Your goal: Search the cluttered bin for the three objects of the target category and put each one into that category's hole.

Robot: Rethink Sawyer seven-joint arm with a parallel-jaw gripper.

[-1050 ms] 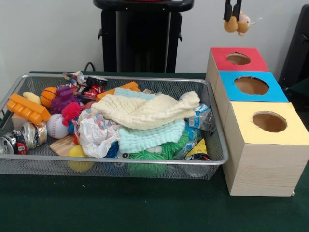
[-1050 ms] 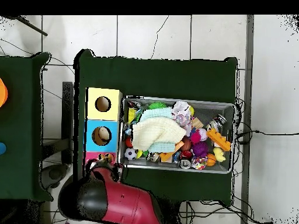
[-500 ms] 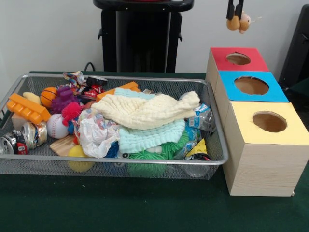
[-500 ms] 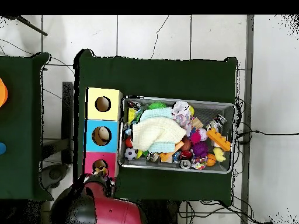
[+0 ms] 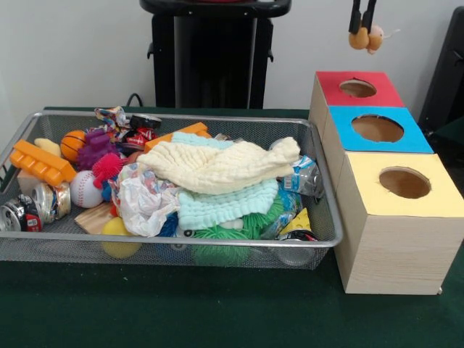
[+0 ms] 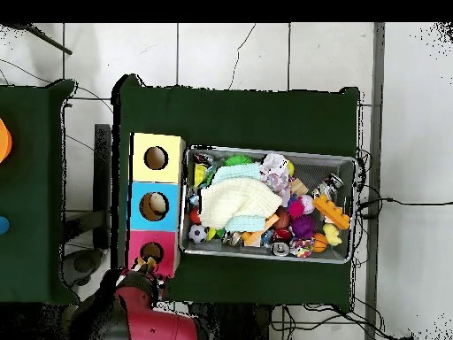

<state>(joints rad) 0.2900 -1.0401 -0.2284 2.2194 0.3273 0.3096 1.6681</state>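
My gripper point(image 5: 363, 27) hangs at the top right of the front view, above and a little behind the red box point(image 5: 341, 85), shut on a small tan and orange soft toy point(image 5: 375, 40) that dangles from its black fingers. Three boxes with round holes stand in a row: red, blue point(image 5: 406, 136) and yellow point(image 5: 435, 190). From overhead the red arm point(image 6: 146, 323) reaches up to the red box point(image 6: 137, 244). A tan object lies in the blue box's hole point(image 6: 155, 206).
A wire mesh bin point(image 5: 174, 250) left of the boxes is piled with cream and mint cloths point(image 5: 217, 168), balls, cans, an orange block point(image 5: 40, 163), crumpled plastic and spiky toys. A black stand point(image 5: 210, 58) rises behind the bin.
The gripper has carried the toy to the right and slightly downward in the front view. Overhead, the arm has drawn back toward the bottom edge.
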